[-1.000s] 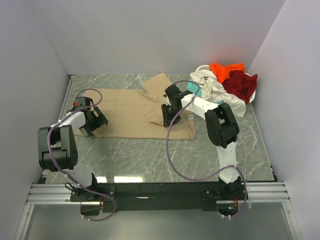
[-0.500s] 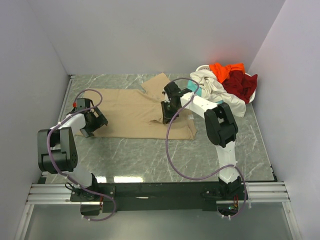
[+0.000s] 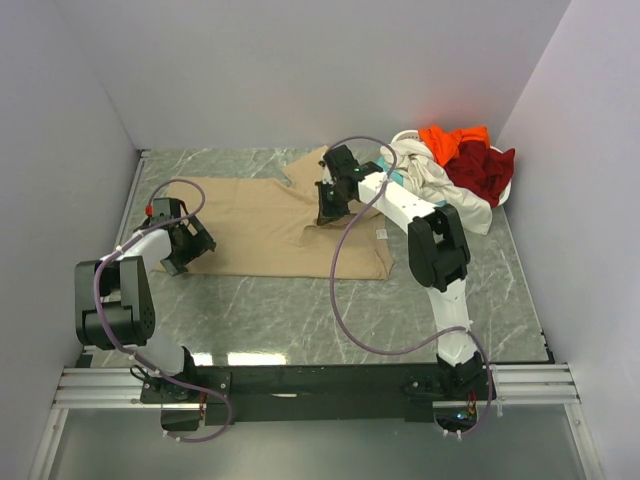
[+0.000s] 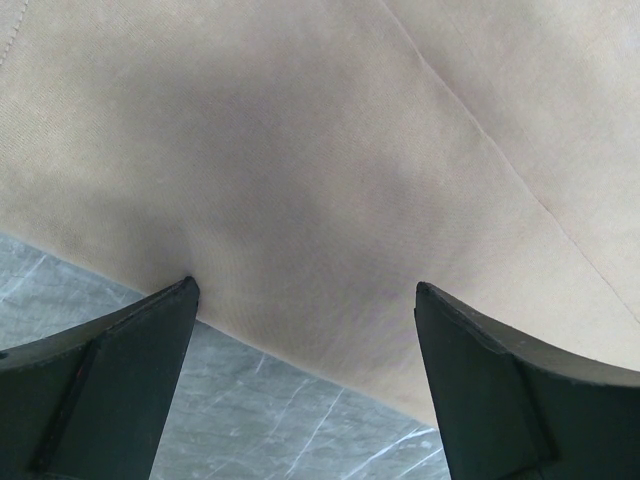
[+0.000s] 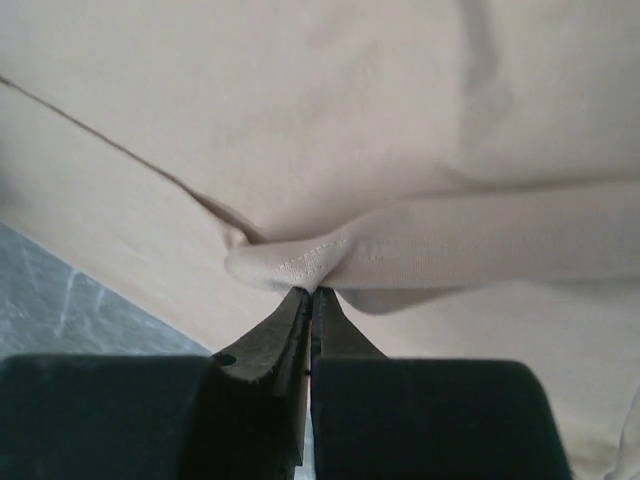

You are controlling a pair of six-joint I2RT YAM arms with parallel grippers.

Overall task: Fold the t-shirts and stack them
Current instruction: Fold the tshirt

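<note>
Overhead: tan t-shirt (image 3: 270, 225) spread flat on the marble table (image 3: 280, 310); cream-white t-shirt (image 3: 440, 185), orange t-shirt (image 3: 452, 138), dark red t-shirt (image 3: 485, 168) and teal t-shirt (image 3: 384, 175) heaped at the far right corner.
Left wrist only: left gripper (image 4: 305, 290) has its jaws spread wide over the tan t-shirt's near edge.
Right wrist only: right gripper (image 5: 312, 290) is clenched on a pinched, stitched fold of tan cloth.
Writing: small white tag (image 3: 381, 234) on the tan t-shirt, too small to read.
</note>
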